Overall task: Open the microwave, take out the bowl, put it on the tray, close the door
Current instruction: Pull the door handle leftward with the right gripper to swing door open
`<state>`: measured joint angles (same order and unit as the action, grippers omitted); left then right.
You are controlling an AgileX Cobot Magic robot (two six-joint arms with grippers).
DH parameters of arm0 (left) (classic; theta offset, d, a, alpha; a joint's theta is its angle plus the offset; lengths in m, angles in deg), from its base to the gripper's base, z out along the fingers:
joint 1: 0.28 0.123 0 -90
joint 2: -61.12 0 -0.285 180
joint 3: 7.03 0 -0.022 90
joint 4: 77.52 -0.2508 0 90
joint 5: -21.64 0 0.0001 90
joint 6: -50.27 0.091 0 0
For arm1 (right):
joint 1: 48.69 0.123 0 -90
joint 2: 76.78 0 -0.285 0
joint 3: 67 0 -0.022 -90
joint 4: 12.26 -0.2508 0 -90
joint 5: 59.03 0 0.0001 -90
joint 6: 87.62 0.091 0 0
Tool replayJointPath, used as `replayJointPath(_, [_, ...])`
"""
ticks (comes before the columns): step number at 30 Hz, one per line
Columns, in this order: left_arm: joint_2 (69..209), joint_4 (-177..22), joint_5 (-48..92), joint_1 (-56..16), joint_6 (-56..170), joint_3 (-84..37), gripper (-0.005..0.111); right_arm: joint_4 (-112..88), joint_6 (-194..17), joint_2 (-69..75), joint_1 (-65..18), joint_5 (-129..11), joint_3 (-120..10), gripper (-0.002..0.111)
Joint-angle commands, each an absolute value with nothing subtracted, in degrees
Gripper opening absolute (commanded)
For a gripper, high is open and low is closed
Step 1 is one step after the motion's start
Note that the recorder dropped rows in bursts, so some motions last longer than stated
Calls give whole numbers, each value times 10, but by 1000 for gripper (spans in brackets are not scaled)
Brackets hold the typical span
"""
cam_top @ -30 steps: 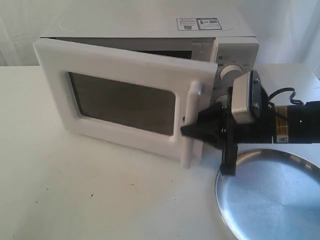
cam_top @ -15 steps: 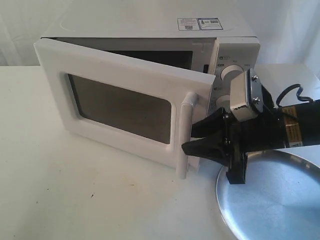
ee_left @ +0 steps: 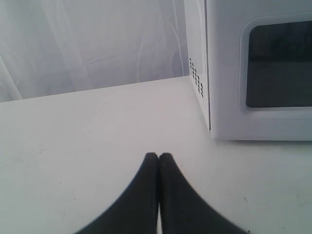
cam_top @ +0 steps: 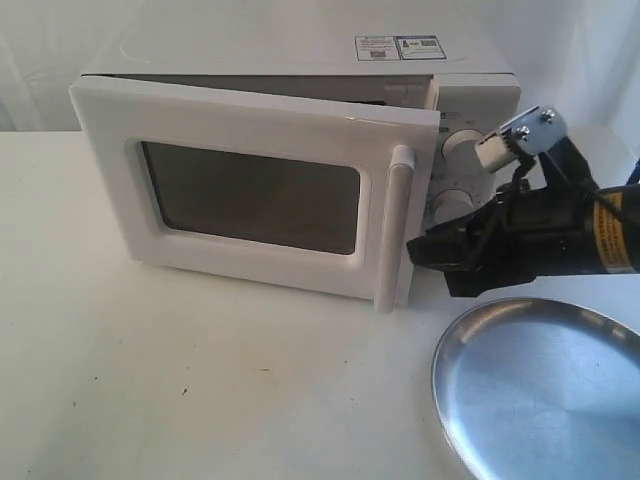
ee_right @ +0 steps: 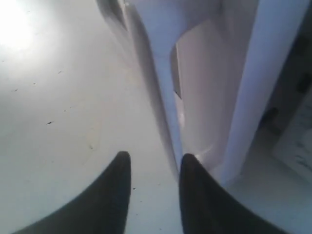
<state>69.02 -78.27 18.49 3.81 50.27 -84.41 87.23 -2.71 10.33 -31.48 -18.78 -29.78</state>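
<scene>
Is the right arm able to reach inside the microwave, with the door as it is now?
Probably not yet. The door is only ajar, leaving a narrow gap at its handle side. The right gripper sits open beside that edge, so swinging the door wider looks feasible first.
</scene>
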Motion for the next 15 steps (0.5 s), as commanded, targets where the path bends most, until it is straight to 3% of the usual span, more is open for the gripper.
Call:
replayJointPath(1, [689,-779,186,37,503,-842,0,877,-4,63,-317,-337,-285,0])
replayJointPath(6, [689,-779,186,37,503,-842,0,775,-76,67,-316,-523,-293,0])
replayJointPath(8, [689,-779,186,37,503,-842,0,767,-118,73,-316,-504,-300,0])
replayJointPath(11, [689,-779,186,37,503,-842,0,730,-195,89,-316,-368,-317,0])
replayJointPath(15, [689,-779,186,37,503,-842,0,527,-374,120,-316,-304,-325,0])
